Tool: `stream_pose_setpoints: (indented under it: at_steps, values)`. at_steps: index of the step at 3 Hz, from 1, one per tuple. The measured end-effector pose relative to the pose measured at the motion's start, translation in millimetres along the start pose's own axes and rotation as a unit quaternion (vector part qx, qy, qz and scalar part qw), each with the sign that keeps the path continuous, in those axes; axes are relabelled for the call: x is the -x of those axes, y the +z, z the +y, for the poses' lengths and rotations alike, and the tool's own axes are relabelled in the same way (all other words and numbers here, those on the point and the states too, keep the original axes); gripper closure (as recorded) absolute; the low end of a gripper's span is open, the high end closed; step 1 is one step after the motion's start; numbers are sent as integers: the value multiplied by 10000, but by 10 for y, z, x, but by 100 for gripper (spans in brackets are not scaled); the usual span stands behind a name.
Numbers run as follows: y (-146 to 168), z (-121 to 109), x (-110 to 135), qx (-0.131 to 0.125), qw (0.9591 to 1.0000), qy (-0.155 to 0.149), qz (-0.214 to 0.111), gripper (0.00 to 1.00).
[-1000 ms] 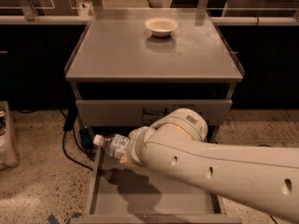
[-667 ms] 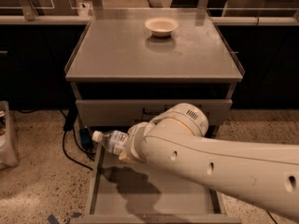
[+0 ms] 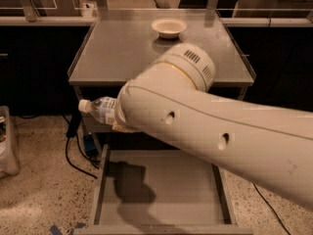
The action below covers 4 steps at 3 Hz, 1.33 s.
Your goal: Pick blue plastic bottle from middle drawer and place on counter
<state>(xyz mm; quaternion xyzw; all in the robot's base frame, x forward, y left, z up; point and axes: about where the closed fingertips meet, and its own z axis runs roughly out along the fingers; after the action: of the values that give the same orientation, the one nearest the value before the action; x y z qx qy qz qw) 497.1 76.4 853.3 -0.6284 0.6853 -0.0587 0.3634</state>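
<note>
The blue plastic bottle (image 3: 103,110), clear with a white cap pointing left, hangs level in the air at the end of my cream arm (image 3: 195,111). It is just below the counter's front left edge, well above the open middle drawer (image 3: 166,185). My gripper is hidden behind the arm's wrist, at the bottle's right end, and holds the bottle up. The drawer floor shows only the arm's shadow. The grey counter (image 3: 122,48) lies beyond and above the bottle.
A white bowl (image 3: 168,27) stands at the counter's far middle. A black cable (image 3: 73,151) runs over the speckled floor left of the cabinet. A pale object (image 3: 7,141) sits at the left edge. A long pale ledge (image 3: 39,19) runs behind.
The arm has risen with the bottle, from low over the drawer's left rear corner up to just under the counter's front edge.
</note>
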Motion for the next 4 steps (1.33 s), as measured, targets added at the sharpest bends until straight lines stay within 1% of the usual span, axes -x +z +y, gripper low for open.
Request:
stream_pose_setpoints:
  at_steps: [1,2,3,4]
  values:
    - [-250,-299,221,-189,9996,-201,73,100]
    - [-279,-322,239,-196,9996,-190,79,100]
    - [-266,-244,268,-206,9997,-154,21,100]
    - [-95,-345,354,-211,9991,-354,-24,100]
